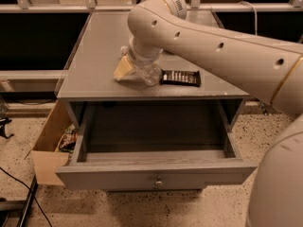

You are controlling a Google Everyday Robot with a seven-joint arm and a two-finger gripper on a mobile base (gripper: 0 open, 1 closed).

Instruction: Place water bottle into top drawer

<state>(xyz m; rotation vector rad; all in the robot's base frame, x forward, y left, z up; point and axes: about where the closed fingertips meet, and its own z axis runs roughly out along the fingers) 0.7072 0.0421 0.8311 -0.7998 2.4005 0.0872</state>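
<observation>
The water bottle (148, 73), clear and crinkled, is at the front of the grey cabinet top (99, 46), just left of the dark candy bar (180, 77). My gripper (137, 72) hangs from the big white arm and is starting to close around the bottle; one tan finger (123, 69) shows at the bottle's left, the other is hidden behind it. The top drawer (156, 173) is pulled fully open below and in front of the bottle. It is grey with a small round knob (158, 182), and its inside looks bare.
A tan wooden box (47, 145) holding snack packets (69, 138) stands on the floor left of the cabinet. A black cable (21, 193) lies on the speckled floor at the lower left. Dark shelving runs behind the cabinet.
</observation>
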